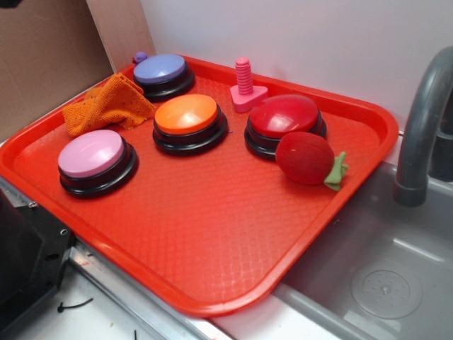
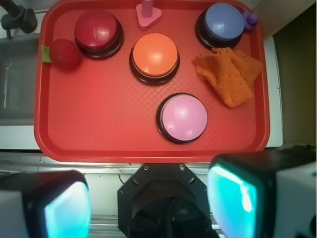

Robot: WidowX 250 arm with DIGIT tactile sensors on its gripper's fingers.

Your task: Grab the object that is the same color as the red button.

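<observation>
The red plush strawberry [image 1: 306, 159] with a green leaf tuft lies on the red tray [image 1: 212, 248], touching the front right of the red dome button [image 1: 284, 119]. In the wrist view the strawberry [image 2: 64, 53] is at the far left, next to the red button [image 2: 98, 29]. My gripper [image 2: 148, 206] is open and empty, high above the tray's near edge, well away from the strawberry. Its two fingers with teal pads [image 2: 233, 198] frame the bottom of the wrist view. The gripper does not show in the exterior view.
On the tray stand an orange button [image 1: 188, 117], a pink button [image 1: 95, 157], a purple button [image 1: 161, 72], a pink bolt [image 1: 245, 86] and an orange cloth [image 1: 107, 105]. A grey sink [image 1: 382, 269] and faucet [image 1: 419, 134] lie to the right. The robot's black base [image 2: 168, 198] is below the gripper.
</observation>
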